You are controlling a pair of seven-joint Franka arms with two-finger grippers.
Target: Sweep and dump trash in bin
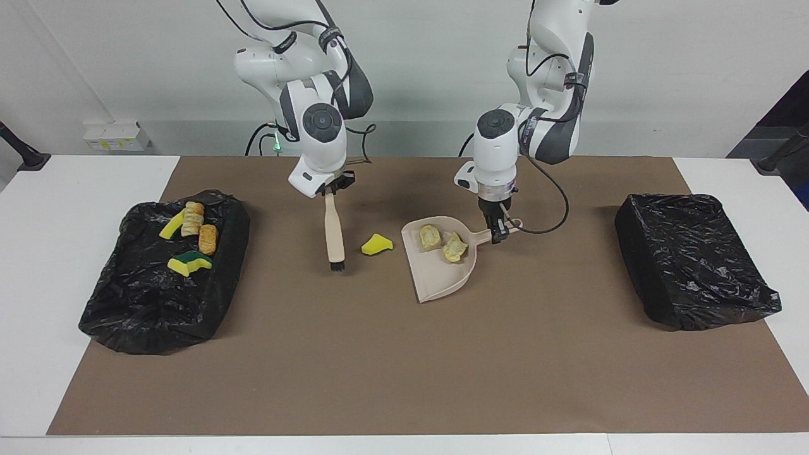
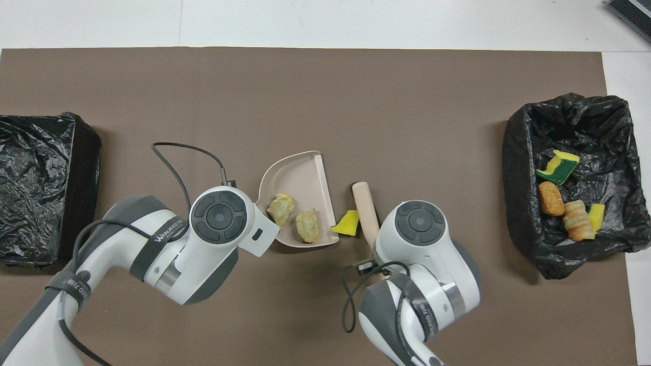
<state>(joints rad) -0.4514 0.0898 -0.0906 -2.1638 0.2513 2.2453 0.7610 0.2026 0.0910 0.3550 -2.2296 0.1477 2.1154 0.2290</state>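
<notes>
Bin with trash (image 1: pixel 107 303): at the right arm's end of the table, lined in black; four scraps already lie in it, namely a yellow sponge bit (image 1: pixel 171 226), two bread-like chunks (image 1: pixel 193 218) and a green-topped sponge bit (image 1: pixel 189 262)
Right gripper (image 1: pixel 334 187): clamped on the top of the hand brush (image 1: pixel 333 232), whose bristles rest on the mat
Loose scrap (image 1: pixel 377 244): one yellow sponge piece on the mat, between the brush and the mouth of the dustpan, not yet swept in
Dustpan (image 1: pixel 442 278): flat on the mat mid-table, with two pale chunks (image 1: pixel 430 237) inside, waiting to be dumped
Left gripper (image 1: pixel 498 229): closed on the dustpan's handle
Second bin (image 1: pixel 692 265): at the left arm's end, nothing visible in it
Progress: by my reading, four of seven scraps binned, two in the pan, one to sweep; then a dump is left
</notes>
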